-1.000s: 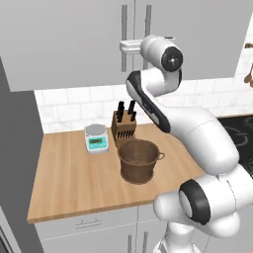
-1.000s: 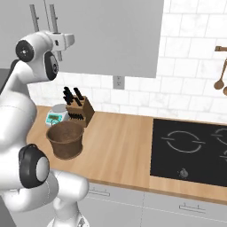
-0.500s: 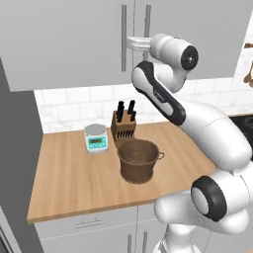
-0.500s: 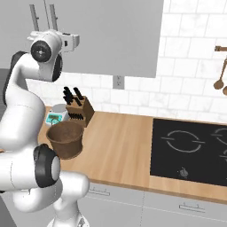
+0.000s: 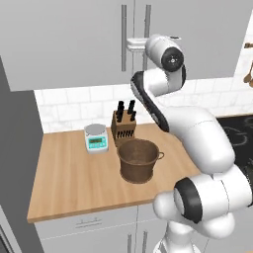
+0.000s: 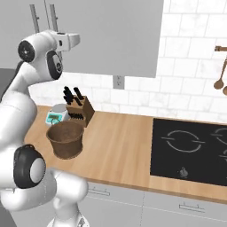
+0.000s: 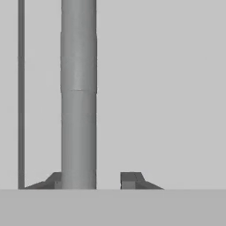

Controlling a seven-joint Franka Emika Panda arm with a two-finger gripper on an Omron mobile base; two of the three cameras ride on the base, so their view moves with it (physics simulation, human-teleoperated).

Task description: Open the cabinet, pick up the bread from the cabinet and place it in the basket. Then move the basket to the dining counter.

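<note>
The light-grey cabinet [image 5: 74, 39] [image 6: 111, 31] hangs above the worktop with both doors closed. My gripper [image 5: 138, 45] [image 7: 92, 180] is up at the right door's vertical bar handle [image 5: 147, 22] [image 7: 78, 97]. Its jaws straddle the bar: the left fingertip [image 7: 55, 180] touches it, while the right fingertip [image 7: 130, 178] stands a small gap away. The gripper is open. The brown woven basket [image 5: 139, 159] [image 6: 65, 138] stands empty on the worktop below. The bread is hidden behind the closed doors. The dining counter is out of view.
A knife block [image 5: 124, 126] and a small kitchen scale [image 5: 96, 138] stand behind the basket on the wooden worktop [image 5: 74, 178]. A black cooktop [image 6: 195, 146] lies to the right. Wooden utensils [image 6: 219, 75] hang on the tiled wall.
The hand has moved in to the right door's handle. The jaws have narrowed around the bar. The basket and doors have not moved.
</note>
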